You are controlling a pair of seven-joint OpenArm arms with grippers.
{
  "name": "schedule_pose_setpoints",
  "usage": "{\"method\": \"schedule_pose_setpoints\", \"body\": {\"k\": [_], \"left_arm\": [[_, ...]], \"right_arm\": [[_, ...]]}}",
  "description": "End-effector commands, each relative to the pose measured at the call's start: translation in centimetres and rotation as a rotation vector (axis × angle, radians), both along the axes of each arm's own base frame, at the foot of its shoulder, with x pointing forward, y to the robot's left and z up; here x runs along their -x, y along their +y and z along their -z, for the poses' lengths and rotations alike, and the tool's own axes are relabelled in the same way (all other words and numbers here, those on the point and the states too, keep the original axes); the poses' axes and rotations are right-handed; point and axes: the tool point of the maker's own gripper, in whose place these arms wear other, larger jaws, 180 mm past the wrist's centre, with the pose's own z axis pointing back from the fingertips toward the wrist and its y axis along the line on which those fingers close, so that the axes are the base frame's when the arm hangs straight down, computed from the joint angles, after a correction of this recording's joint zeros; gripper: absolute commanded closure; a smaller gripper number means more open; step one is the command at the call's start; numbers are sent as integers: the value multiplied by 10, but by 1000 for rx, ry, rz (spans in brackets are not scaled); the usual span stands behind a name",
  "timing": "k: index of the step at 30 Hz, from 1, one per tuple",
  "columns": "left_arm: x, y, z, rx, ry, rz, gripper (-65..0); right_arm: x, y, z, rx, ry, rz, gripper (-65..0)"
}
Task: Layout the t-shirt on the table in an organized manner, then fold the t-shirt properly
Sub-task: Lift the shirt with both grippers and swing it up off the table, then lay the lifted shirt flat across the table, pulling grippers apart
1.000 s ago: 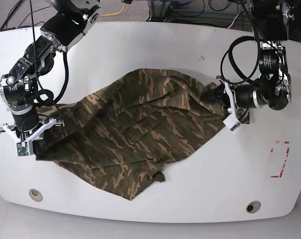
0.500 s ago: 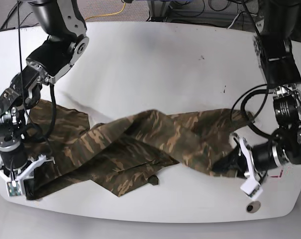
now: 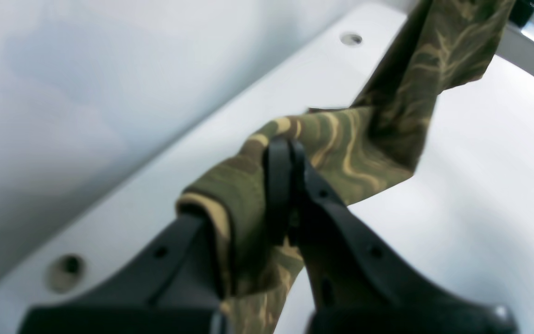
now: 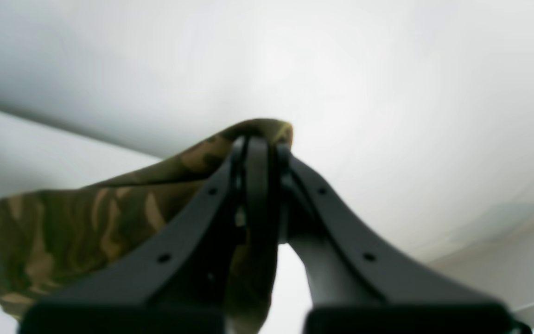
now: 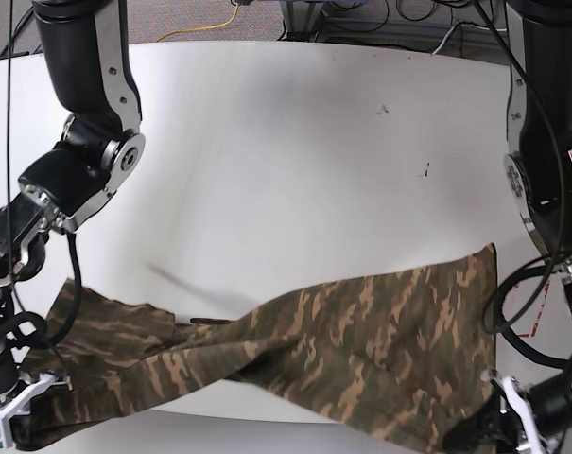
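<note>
The camouflage t-shirt is held up between my two grippers, well above the white table, and part of it still lies on the table. In the left wrist view my left gripper is shut on a bunched corner of the t-shirt. In the right wrist view my right gripper is shut on another corner of the t-shirt. In the base view the left arm reaches the shirt's right end at the bottom right. The right arm reaches its left end at the bottom left.
Two small round holes sit near the table's front rim. A red outline mark shows at the right behind the left arm's cables. Loose cables lie on the floor beyond the far edge.
Both arms have pulled toward the table's front edge and apart. The t-shirt's held edge has been lifted higher off the table and drawn toward the front.
</note>
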Motion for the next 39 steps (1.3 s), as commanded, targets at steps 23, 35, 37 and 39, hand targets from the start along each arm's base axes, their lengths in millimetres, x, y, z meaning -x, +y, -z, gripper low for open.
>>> {"method": "schedule_pose_setpoints", "body": {"k": [23, 35, 37, 39], "left_arm": [[-8, 77, -119, 86, -143, -126, -4], [-5, 86, -55, 114, -11, -107, -4], [-1, 89, -35, 133, 31, -96, -4], [4, 96, -15, 143, 75, -96, -4]], "right_arm": [[5, -14, -117, 176, -172, 28, -19], [43, -8, -28, 283, 34, 110, -19], [54, -4, -5, 308, 87, 119, -19], [61, -3, 17, 318, 143, 124, -17]]}}
